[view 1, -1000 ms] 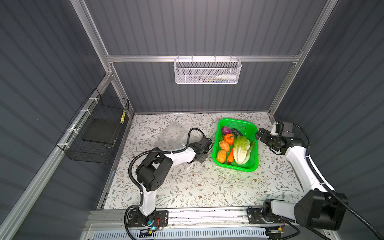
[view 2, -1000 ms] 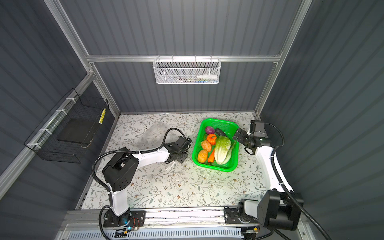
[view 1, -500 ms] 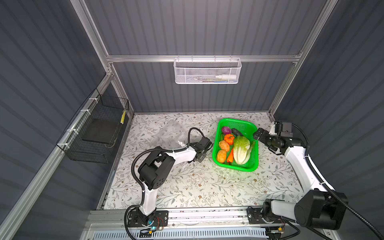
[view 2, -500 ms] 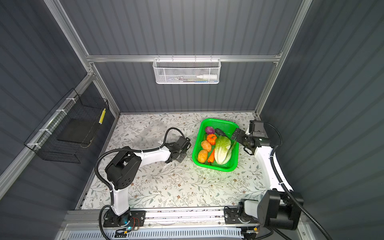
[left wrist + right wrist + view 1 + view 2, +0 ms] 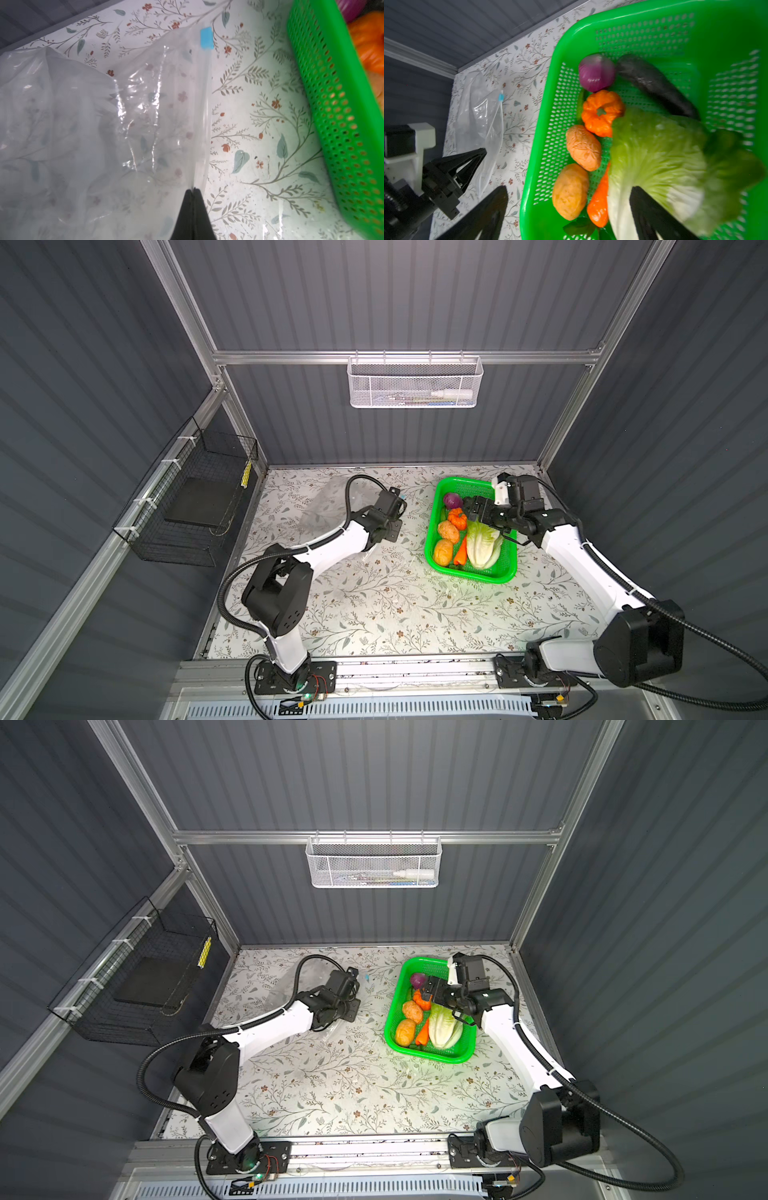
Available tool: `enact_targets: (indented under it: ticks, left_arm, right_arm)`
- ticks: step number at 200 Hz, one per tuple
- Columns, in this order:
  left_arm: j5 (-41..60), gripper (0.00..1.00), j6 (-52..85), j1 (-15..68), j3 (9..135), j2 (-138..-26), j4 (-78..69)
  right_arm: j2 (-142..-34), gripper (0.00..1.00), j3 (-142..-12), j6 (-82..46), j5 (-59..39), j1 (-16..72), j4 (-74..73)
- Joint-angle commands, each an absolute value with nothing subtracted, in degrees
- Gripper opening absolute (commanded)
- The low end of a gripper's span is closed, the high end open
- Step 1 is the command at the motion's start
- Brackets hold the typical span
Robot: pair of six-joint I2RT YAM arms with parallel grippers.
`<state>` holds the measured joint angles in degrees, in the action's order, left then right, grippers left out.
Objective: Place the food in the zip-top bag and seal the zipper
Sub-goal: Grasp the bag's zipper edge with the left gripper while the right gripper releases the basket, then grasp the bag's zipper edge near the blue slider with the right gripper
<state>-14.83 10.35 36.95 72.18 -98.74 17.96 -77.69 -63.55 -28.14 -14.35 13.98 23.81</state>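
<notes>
Early stage: L gripper (image 5: 194, 190) is clamping the bag (image 5: 93, 124) at its mouth edge, R gripper (image 5: 569, 189) is hovering wide open over veg (image 5: 482, 543), all lying in basket (image 5: 469, 572) at 3 o'clock from bag; nothing bagged yet, zipper (image 5: 207, 104) looking open

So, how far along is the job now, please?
Done: nothing that shows; the zip-top bag is empty. In hand: the left end effector is shut on the bag's mouth edge, and the right end effector hangs open over the food in the green basket. Left: move all of it into the bag, then pull the blue slider along the zipper.
</notes>
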Motion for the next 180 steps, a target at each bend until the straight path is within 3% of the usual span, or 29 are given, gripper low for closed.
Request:
enact_targets:
  ticks: [1, 28, 70, 136, 180]
  left_arm:
    - [-7.63, 0.0, 17.08, 34.75, 70.33, -94.55, 14.92]
    - [-4.02, 0.0, 19.57, 34.61, 70.69, -92.1, 13.37]
    - [-0.85, 0.0, 24.88, 34.5, 69.63, -90.27, 10.26]
    - [0.41, 0.0, 29.31, 34.52, 66.48, -89.17, 5.91]
    - [-0.05, 0.0, 29.66, 34.56, 66.53, -89.07, 5.62]
  right_arm:
    - [-79.55, 0.86, -63.79, -32.74, -21.8, 17.59, 16.51]
    - [-83.23, 0.75, -63.47, -38.76, -25.95, 22.74, 7.09]
    - [-93.08, 0.65, -70.1, -43.99, -29.05, 28.12, 1.06]
    - [-103.04, 0.45, -76.19, -44.12, -29.0, 28.99, -0.62]
    - [-105.08, 0.43, -75.63, -45.03, -26.81, 29.0, -0.62]
